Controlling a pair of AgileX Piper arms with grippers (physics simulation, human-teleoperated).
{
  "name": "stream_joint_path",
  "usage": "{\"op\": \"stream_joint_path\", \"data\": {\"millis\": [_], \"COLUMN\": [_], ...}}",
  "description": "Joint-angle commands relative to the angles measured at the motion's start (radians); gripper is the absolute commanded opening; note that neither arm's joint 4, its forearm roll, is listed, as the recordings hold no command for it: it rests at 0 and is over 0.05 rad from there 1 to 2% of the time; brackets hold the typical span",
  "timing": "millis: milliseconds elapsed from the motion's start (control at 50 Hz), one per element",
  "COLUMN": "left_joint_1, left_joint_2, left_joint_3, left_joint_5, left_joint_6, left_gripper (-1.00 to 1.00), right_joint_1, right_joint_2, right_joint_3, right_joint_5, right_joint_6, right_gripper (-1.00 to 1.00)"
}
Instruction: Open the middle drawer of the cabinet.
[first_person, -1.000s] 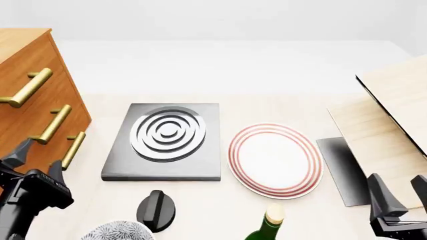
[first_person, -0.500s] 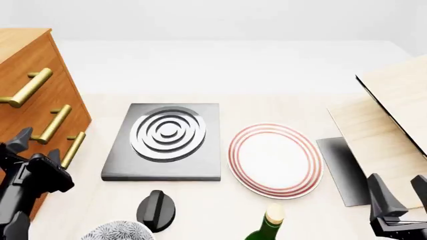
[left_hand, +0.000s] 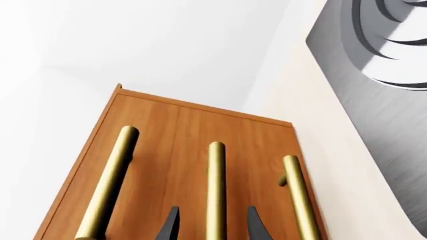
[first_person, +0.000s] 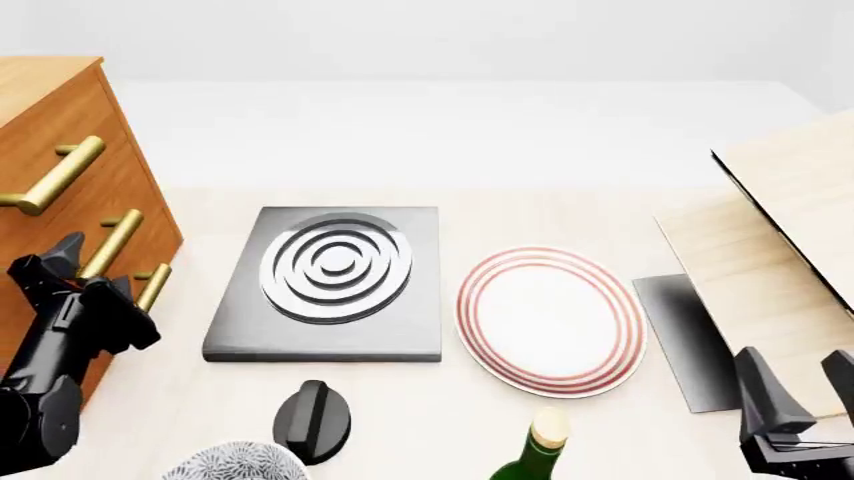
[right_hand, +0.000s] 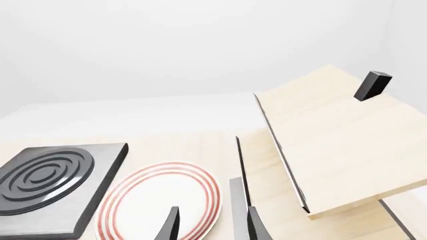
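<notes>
Grey square slab (first_person: 330, 285) with raised concentric rings lay flat on pale surface (first_person: 561, 215), left of centre. Just beside it to right, white plate (first_person: 550, 319) with red rim rings, not touching. Black knob (first_person: 312, 419) stood near front edge, below slab. Patterned grey bowl (first_person: 238, 463) partly cut off at bottom. Green bottle (first_person: 531, 455) with gold cap at bottom centre. Pale boards (first_person: 774, 250) at right, upper one tilted; small black block (right_hand: 372, 85) on top board.

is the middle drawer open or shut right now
Shut: the middle drawer sits flush with the cabinet front, no gap; left claw straddles its handle.
</notes>
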Motion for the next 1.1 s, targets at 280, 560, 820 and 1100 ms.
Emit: {"op": "stream_joint_path", "data": {"millis": [280, 560, 820, 1100], "left_joint_1": [0.024, 0.015, -0.073, -0.172], "left_joint_2": [0.047, 0.031, 0.101, 0.213], "left_joint_3": [-0.065, -0.067, -0.163, -0.234], "left_joint_5": [0.000, 0.000, 0.000, 0.000], "left_joint_6": [0.046, 0.104, 0.258, 0.286], "left_gripper": [-1.00, -1.00, -1.00, -1.00], "right_joint_1": [0.000, 0.000, 0.000, 0.000], "right_joint_2": [0.001, 0.000, 0.000, 0.000], "right_joint_3": [0.000, 0.000, 0.000, 0.000], "right_joint_5": [0.000, 0.000, 0.000, 0.000], "right_joint_6": [0.000, 0.000, 0.000, 0.000], "right_gripper": [1.00, 1.00, 1.00, 1.00]}}
